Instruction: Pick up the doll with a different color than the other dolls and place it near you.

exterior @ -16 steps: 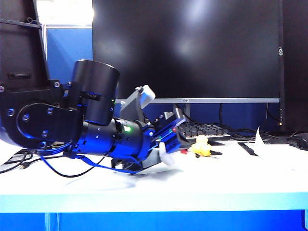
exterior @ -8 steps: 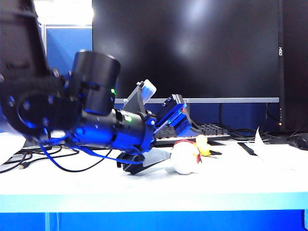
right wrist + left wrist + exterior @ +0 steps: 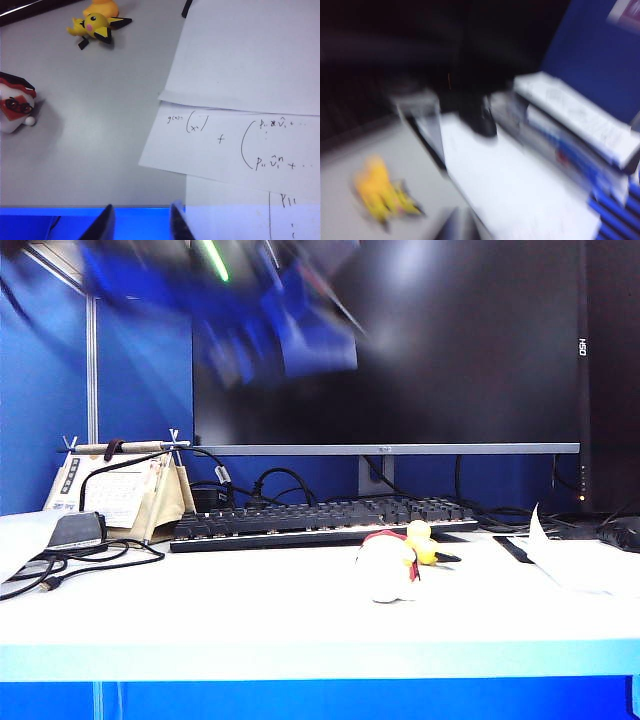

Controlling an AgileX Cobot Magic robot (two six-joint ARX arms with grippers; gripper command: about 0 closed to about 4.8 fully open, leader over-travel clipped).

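The white doll (image 3: 388, 567) with the red cap sits on the white desk (image 3: 250, 615), in front of the black keyboard (image 3: 320, 520). Nothing is holding it. A small yellow doll (image 3: 424, 544) lies just behind it, and the two look like they touch. From the right wrist, the white doll (image 3: 15, 106) is near the front edge of the desk, and two yellow dolls (image 3: 97, 22) lie close together farther back. Sheets of paper (image 3: 235, 120) with writing lie beside them. The left gripper (image 3: 300, 335) is high up in the air, a blue blur in front of the big dark screen (image 3: 450, 340); its fingers are pressed together and carry nothing. The right gripper (image 3: 140, 222) hangs over the front edge of the desk, with its two dark fingers (image 3: 100, 226) spread apart and empty.
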